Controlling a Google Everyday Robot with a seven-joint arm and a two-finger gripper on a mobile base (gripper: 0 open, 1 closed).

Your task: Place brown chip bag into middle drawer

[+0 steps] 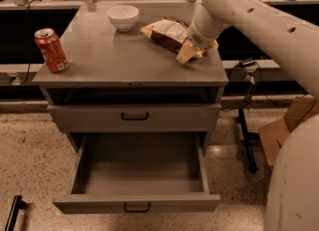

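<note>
The brown chip bag point(165, 31) lies on the back right of the grey cabinet top point(114, 58), dark brown with a white panel. My gripper point(193, 50) comes down from the white arm point(249, 11) onto the bag's right end, near the top's right edge, and hides that end. The middle drawer point(137, 202) is pulled out and its grey tray holds nothing. Its small black handle point(136, 207) faces the camera.
A white bowl point(122, 17) stands at the back of the cabinet top and a red soda can point(52, 50) at its left edge. A shut grey drawer point(134, 117) sits one tier above. A black stand point(245, 120) and a cardboard box point(289, 125) stand at the right.
</note>
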